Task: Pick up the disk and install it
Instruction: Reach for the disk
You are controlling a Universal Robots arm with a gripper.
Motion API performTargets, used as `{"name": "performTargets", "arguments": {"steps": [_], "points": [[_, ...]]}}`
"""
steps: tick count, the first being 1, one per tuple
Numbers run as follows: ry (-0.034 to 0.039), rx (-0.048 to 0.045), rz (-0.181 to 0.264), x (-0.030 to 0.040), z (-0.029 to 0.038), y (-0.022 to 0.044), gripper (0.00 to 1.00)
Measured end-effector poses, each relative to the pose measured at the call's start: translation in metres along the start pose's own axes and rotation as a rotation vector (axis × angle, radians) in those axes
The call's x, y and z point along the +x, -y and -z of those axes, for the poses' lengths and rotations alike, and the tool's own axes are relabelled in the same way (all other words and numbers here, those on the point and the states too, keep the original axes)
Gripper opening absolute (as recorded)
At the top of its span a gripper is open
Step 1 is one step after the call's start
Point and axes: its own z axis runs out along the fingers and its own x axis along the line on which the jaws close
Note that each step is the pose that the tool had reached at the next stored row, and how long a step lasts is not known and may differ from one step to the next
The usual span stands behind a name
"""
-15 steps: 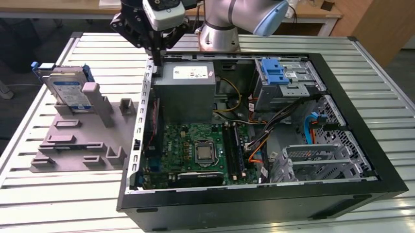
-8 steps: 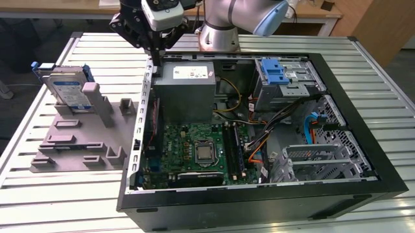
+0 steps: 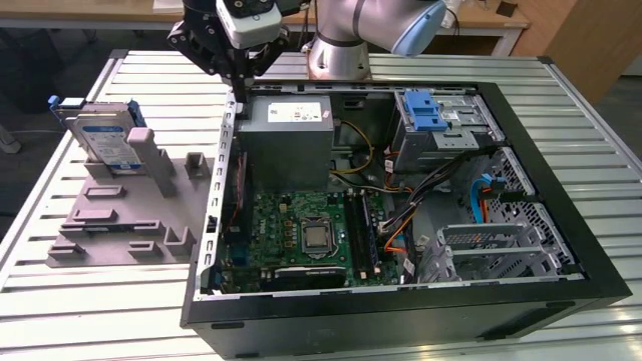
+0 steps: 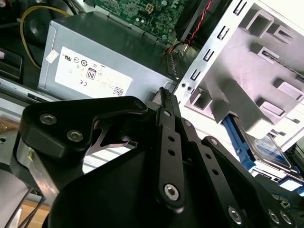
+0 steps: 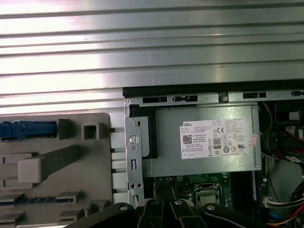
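Observation:
The disk (image 3: 108, 143), silver with a white-and-blue label and clipped in a blue carrier, stands upright in a grey fixture (image 3: 120, 218) on the exterior view's left, outside the computer case (image 3: 401, 316). My gripper (image 3: 240, 89) hangs over the case's far left corner, to the right of the disk and well apart from it. Its black fingers point down, pressed together with nothing between them. In the second wrist view the shut gripper (image 4: 164, 95) lies by the case wall, with the disk (image 4: 268, 149) off to one side. The first wrist view catches the carrier's blue edge (image 5: 26, 129).
A grey power-supply box (image 3: 286, 143) with a white sticker sits inside the case just below the gripper. A green motherboard (image 3: 301, 233), a drive cage with a blue latch (image 3: 437, 120) and loose cables also sit inside. Everything rests on a slatted metal table (image 3: 90, 301).

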Motion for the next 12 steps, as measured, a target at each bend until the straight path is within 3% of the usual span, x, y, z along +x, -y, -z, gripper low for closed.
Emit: {"name": "performTargets", "arguments": {"steps": [12], "points": [[0.0, -0.0001, 0.0, 0.0042, -0.0007, 0.0003, 0.11]]}}
